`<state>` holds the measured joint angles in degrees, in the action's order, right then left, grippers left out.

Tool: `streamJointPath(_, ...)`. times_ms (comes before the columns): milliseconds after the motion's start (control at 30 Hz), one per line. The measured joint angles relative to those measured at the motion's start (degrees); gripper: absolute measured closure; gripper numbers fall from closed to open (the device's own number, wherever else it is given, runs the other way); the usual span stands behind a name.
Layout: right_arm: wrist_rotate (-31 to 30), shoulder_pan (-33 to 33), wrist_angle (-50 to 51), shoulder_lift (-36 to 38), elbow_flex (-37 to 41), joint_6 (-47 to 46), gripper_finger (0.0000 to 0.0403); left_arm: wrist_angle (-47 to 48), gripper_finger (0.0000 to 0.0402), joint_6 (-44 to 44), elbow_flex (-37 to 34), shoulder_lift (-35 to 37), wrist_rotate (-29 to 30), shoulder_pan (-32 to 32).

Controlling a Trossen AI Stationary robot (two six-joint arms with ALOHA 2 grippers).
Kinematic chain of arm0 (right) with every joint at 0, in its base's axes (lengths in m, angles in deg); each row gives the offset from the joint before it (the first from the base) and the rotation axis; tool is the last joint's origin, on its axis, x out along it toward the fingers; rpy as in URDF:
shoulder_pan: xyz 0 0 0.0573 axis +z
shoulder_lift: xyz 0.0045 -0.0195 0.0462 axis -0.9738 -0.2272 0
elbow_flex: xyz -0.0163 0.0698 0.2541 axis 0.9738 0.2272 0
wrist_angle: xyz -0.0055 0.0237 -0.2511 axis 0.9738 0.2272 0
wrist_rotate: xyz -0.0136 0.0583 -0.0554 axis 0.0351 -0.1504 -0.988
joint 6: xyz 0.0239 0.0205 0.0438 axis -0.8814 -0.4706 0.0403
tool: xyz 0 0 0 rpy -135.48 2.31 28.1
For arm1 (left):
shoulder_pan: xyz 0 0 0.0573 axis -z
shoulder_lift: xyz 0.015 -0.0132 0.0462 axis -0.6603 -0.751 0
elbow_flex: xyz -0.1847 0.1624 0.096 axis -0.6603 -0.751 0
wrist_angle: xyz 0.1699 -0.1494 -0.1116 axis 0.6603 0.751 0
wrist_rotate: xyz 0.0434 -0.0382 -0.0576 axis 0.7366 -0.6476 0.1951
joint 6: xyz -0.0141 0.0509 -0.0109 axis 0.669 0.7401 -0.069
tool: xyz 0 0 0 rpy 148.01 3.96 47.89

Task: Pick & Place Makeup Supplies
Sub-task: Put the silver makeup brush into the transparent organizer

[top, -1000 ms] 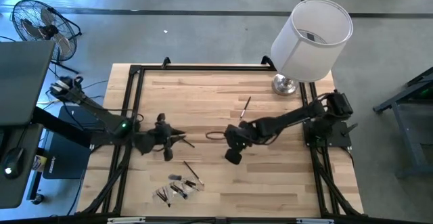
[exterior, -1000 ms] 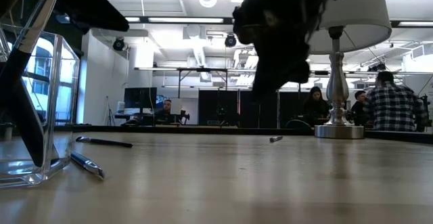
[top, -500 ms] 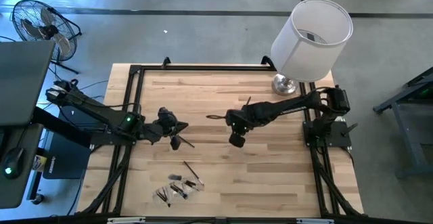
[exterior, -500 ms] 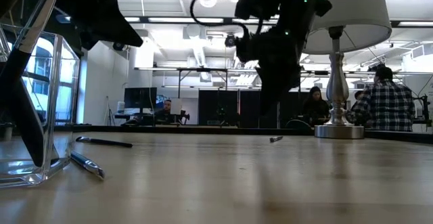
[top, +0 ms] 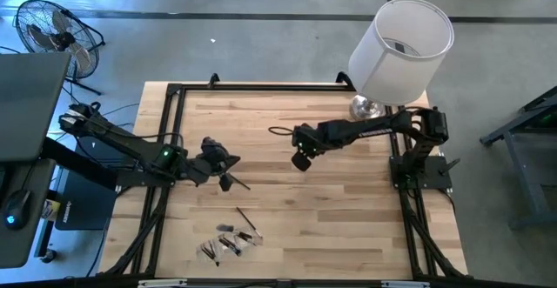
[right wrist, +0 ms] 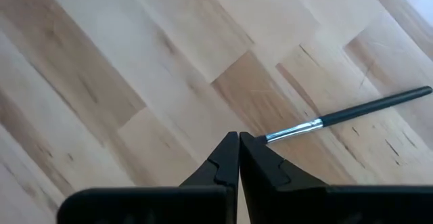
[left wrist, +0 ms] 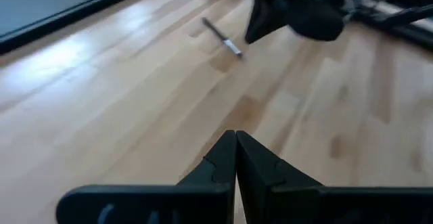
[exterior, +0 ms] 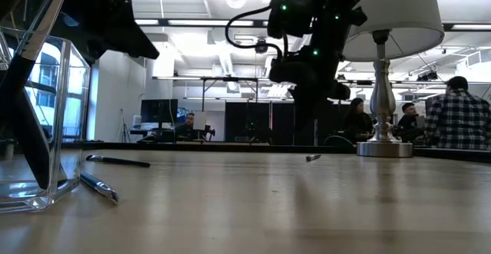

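The right end effector [right wrist: 238, 137], fingers pressed together and empty, hovers over a thin dark-handled, silver-ferruled makeup brush [right wrist: 352, 112] on the pale wooden counter [top: 278, 210], apparently lining up to pick it.

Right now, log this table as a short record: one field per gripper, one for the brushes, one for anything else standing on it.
left gripper: shut on nothing, above bare wood at the table's left-centre
right gripper: shut on nothing, above the table's middle, near the lone brush
lone brush: flat on the wood near the lamp, dark handle, silver ferrule
clear holder: near the front edge, dark brushes standing in it
loose brushes: lying beside the holder
lamp: white shade, metal base, at the table's far right corner
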<state>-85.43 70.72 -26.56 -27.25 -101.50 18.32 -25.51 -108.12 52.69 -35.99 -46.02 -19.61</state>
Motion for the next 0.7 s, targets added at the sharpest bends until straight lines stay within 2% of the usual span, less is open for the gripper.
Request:
streamJointPath(167,0.02,-0.82,0.78,0.0,0.0,3.82,0.0396,3.85,0.0397,5.32,0.0,0.0,1.45,-0.02)
streamJointPath(333,0.76,-1.01,1.97,0.0,0.0,5.71,0.0393,3.91,0.0396,9.89,0.0,0.0,2.01,-0.02)
streamJointPath(533,1.55,-1.1,2.99,0.0,0.0,-8.56,0.0391,4.8,0.0396,12.51,0.0,0.0,3.3,-0.02)
streamJointPath(700,0.36,-1.1,1.94,0.0,0.0,-14.81,0.0371,5.61,0.0396,16.21,0.0,0.05,4.97,-0.02)
